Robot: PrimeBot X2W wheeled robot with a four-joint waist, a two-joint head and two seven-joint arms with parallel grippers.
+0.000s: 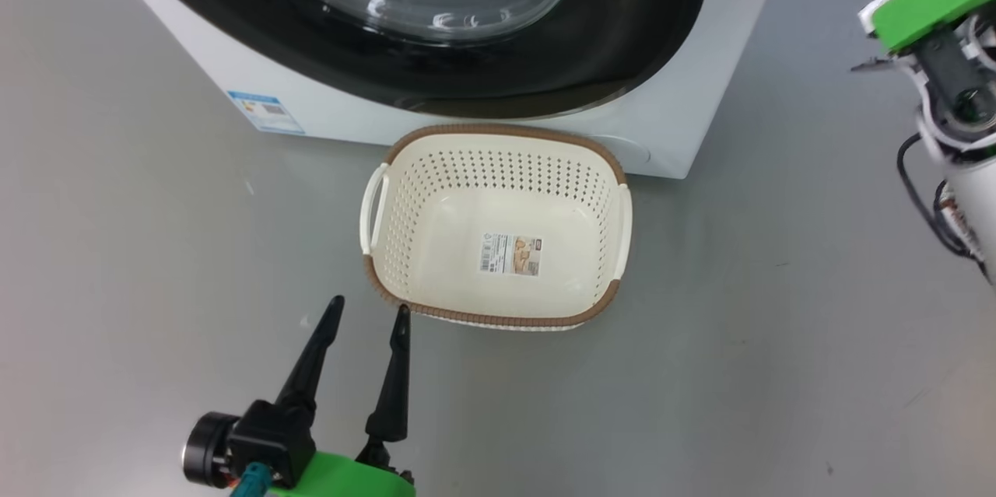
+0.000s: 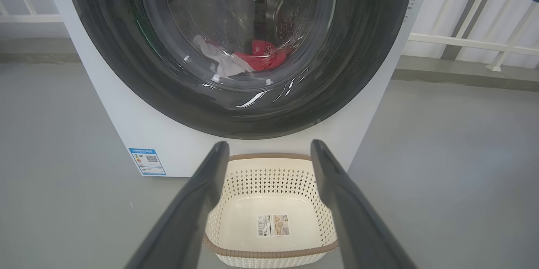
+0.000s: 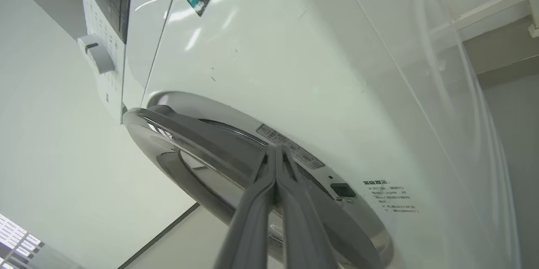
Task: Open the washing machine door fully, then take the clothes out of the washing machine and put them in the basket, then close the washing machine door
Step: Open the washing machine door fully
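You're on step one: right gripper, fingers together, tips at the washing machine door edge. The clothes are inside, basket empty. The left gripper is spread wide, just near of the basket.

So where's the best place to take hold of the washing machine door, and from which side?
Probably the rim edge on the robot's right, approached from that side, where the right gripper sits with fingers shut. The washing machine door is round, glossy, with bulging glass; only its rim stands proud of the washing machine's front.
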